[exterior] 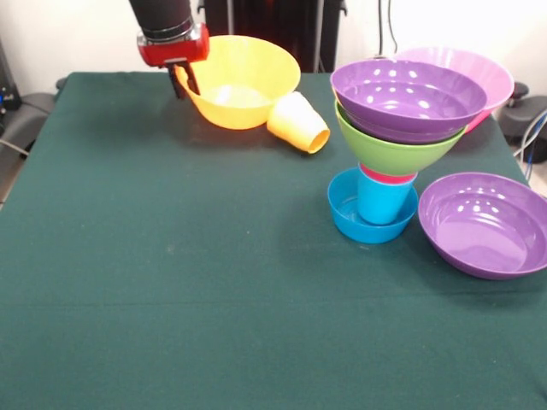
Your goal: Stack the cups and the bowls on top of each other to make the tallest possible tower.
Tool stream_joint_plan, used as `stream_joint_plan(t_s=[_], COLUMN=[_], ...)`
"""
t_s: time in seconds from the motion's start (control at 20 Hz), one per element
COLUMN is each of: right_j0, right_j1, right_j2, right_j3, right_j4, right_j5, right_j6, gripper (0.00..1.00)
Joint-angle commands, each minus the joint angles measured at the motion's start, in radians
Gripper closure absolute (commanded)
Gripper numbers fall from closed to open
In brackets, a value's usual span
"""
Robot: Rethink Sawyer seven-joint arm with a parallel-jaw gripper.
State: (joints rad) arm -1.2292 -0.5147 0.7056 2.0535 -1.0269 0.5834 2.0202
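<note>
Far left, the pincer [183, 81] is seen at the rim of the large orange-yellow bowl [241, 81], fingers straddling the rim edge; whether it is clamped on the rim cannot be told. Just right of that bowl, the yellow-orange cup [298, 122] is lying on its side, touching the bowl. Further right, the tower [397, 137] is built: small blue bowl [345, 213], blue cup [381, 202], a red cup's rim [386, 177], lime green bowl [389, 151], purple bowl [406, 96] on top. The pink bowl [479, 73] is behind it; a second purple bowl [484, 224] sits loose on the tabletop [171, 282] at far right. Judged step: picking the orange-yellow bowl. A firm rim grip and a level carry to the top-heavy tower are called for.
</note>
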Motion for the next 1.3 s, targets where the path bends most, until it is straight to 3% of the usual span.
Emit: stream_joint_plan(t_s=[0.05, 0.4, 0.8, 1.3], right_j0=[0.055, 0.045, 0.013, 0.003], right_j1=[-0.092, -0.184, -0.249, -0.315], right_j2=[0.046, 0.124, 0.186, 0.249], right_j3=[-0.024, -0.028, -0.044, -0.049], right_j4=[0.088, 0.229, 0.312, 0.396], right_j5=[0.150, 0.279, 0.426, 0.532], right_j6=[-0.243, -0.327, -0.412, -0.426], gripper=[1.00, 1.00, 1.00, 1.00])
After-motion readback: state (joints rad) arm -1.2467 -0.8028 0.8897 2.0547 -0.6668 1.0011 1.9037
